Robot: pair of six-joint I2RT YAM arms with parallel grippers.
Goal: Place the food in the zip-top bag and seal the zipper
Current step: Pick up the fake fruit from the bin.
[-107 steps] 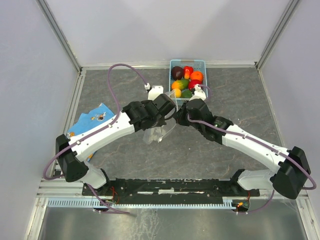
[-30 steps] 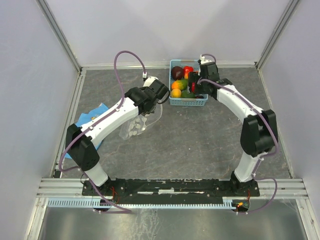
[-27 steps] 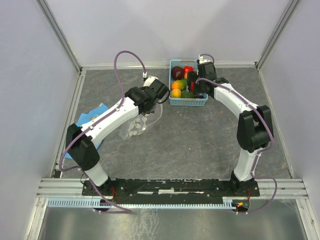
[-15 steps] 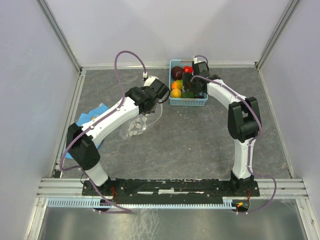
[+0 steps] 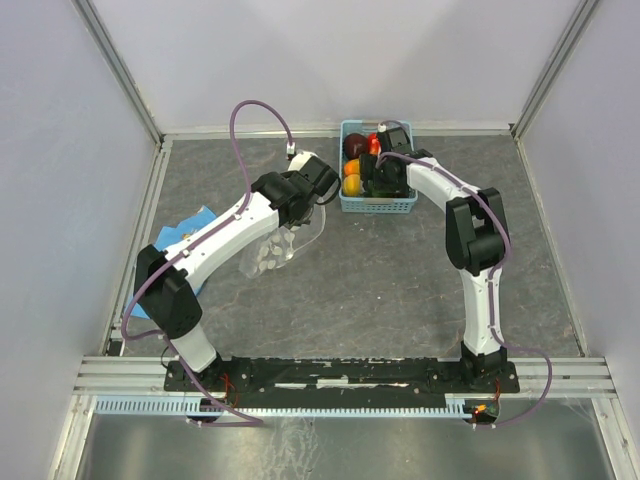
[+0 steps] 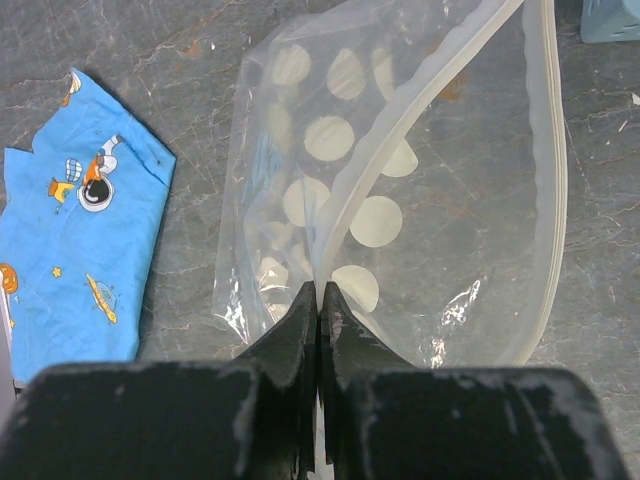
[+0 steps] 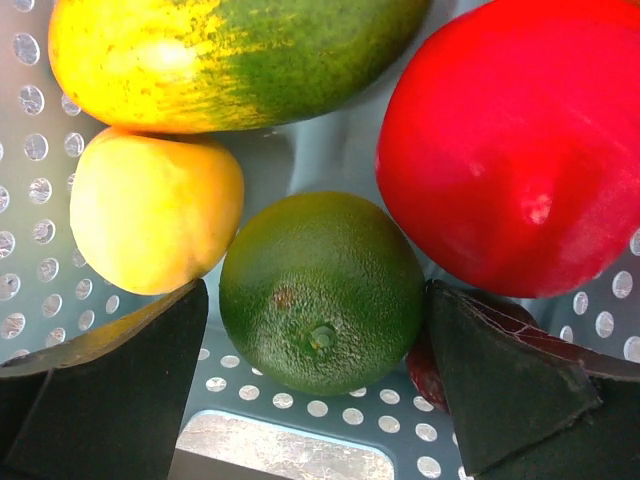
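Observation:
The food lies in a light-blue basket (image 5: 378,207); from above a dark maroon piece (image 5: 354,146) and an orange one (image 5: 352,168) show. My right gripper (image 5: 375,180) is down inside the basket. In the right wrist view it (image 7: 318,300) stands open, one finger on each side of a green lime (image 7: 320,290). Around the lime are a yellow fruit (image 7: 150,220), a red tomato (image 7: 520,140) and a yellow-green mango (image 7: 240,50). My left gripper (image 6: 320,292) is shut on the zipper (image 6: 400,130) of the zip-top bag (image 6: 330,200), whose mouth gapes open above the table.
A blue printed cloth (image 6: 80,240) lies on the table left of the bag, also seen from above as the cloth (image 5: 185,232). A dark maroon piece (image 7: 425,370) sits behind my right finger. The basket stands against the back edge; metal rails frame the table.
The right arm swung left over the basket and its gripper sank among the food, jaws widening. The left arm and the bag have not moved over the last second.

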